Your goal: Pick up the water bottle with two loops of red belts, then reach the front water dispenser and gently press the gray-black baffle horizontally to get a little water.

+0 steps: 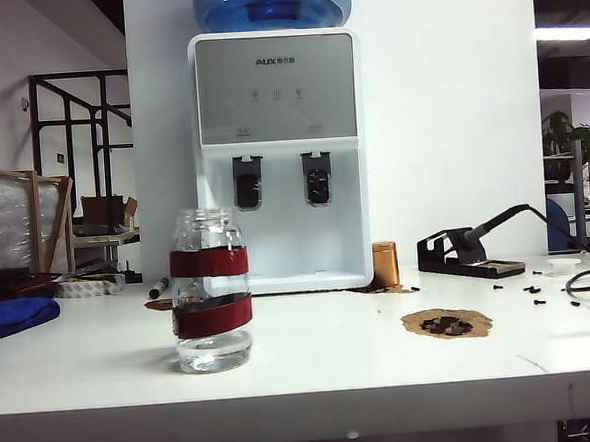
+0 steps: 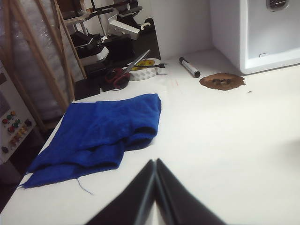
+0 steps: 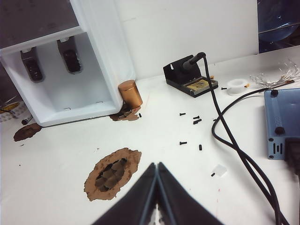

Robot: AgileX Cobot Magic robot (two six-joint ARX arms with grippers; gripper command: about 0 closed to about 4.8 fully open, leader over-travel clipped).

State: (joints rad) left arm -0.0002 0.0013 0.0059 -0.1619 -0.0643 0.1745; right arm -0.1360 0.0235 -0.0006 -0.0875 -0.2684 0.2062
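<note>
Standing nearest on the white worktop (image 1: 383, 346), the clear glass water bottle (image 1: 210, 291) wears two dark red bands, with the boxy white water dispenser (image 1: 280, 157) and its gray-black baffle (image 1: 316, 178) behind. Only the wrist views show the arms: left pincer (image 2: 155, 164) pressed shut beside a crumpled blue cloth (image 2: 101, 129), right pincer (image 3: 156, 167) shut near a ragged brown patch (image 3: 111, 173).

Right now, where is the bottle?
Exterior view: the bottle stands upright on the table, left of centre, in front of the dispenser, untouched by either gripper.

Water bottle (image 1: 210, 291) stands upright before the water dispenser (image 1: 280, 162), well apart.
</note>
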